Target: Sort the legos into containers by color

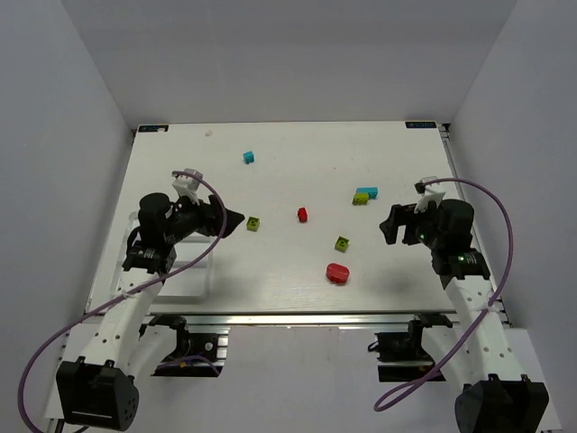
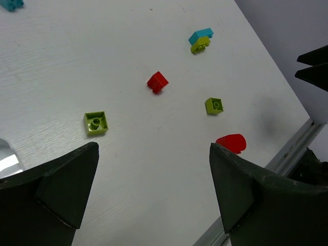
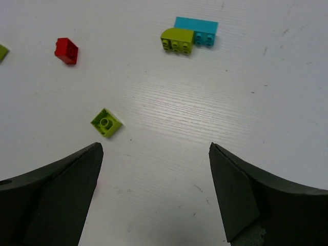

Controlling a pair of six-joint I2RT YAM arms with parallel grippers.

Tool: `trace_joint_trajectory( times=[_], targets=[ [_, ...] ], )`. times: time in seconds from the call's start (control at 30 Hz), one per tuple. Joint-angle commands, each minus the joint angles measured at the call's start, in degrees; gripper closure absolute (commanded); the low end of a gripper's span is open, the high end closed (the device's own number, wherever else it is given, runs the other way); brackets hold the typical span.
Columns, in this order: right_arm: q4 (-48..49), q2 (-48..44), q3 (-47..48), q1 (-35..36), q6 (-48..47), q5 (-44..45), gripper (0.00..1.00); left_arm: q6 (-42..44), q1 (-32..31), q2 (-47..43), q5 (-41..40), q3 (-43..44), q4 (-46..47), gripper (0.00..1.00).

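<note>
Loose legos lie on the white table. A cyan brick [image 1: 248,157] is at the back. A cyan brick [image 1: 367,192] touches a yellow-green one [image 3: 177,40]. A small red brick [image 1: 302,215], two yellow-green bricks [image 1: 255,223] [image 1: 342,243] and a larger rounded red piece [image 1: 337,272] lie mid-table. My left gripper [image 1: 236,219] is open and empty, just left of the first yellow-green brick [image 2: 96,123]. My right gripper [image 1: 389,225] is open and empty, right of the second one [image 3: 106,122]. The clear tray [image 1: 194,281] lies under my left arm, mostly hidden.
The table's metal front rail [image 1: 297,317] runs just below the rounded red piece [image 2: 231,142]. Grey walls close in the table on the left, back and right. The right gripper's fingers [image 2: 313,66] show at the right edge of the left wrist view.
</note>
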Motion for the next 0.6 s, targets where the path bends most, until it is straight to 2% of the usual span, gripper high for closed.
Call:
trace_joint_trajectory(
  times=[0.0,0.07,0.17,0.3,0.33,0.4,0.43,0.47,0.5,0.53,0.57],
  targets=[
    [0.1,-1.6,1.2,0.3,-4.3,-8.6,0.11,-0.8,-1.3,1.6,4.7,1.1,1.9,0.02],
    [0.7,-2.6,-0.7,0.3,-9.5,-14.3,0.11,-0.9,-1.9,2.7,5.3,1.3,1.9,0.02],
    [1.9,-2.9,-3.1,0.5,-16.0,-18.1,0.11,-0.9,-3.0,4.9,5.1,1.8,1.3,0.09],
    [-1.7,0.3,-1.1,0.9,-21.1,-19.4,0.11,-1.3,-5.2,9.2,0.3,4.6,-2.6,0.47],
    [-2.8,2.1,-0.8,1.1,-22.5,-21.2,0.11,-1.2,-6.4,11.9,-1.3,5.7,-4.3,0.60],
    [-4.7,4.3,1.2,1.4,-22.6,-24.1,0.11,-1.6,-7.9,14.3,-7.7,8.4,-10.4,0.64],
    [-5.5,4.7,2.0,1.6,-22.1,-23.9,0.11,-1.9,-9.3,15.4,-10.1,10.6,-12.3,0.59],
    [-5.1,4.6,2.2,1.7,-21.6,-23.3,0.27,-2.9,-10.0,17.1,-12.8,11.8,-14.1,0.51],
    [-4.0,4.1,1.9,1.7,-19.0,-21.6,0.48,-3.6,-10.8,18.0,-18.5,12.9,-18.2,0.39],
    [-2.9,3.7,1.0,1.8,-17.1,-19.5,0.74,-3.9,-12.4,19.2,-21.0,15.1,-19.7,0.14],
    [-1.2,3.4,0.8,1.9,-16.2,-17.6,0.83,-4.7,-13.2,21.5,-23.1,16.3,-21.2,0.07]
  ],
)
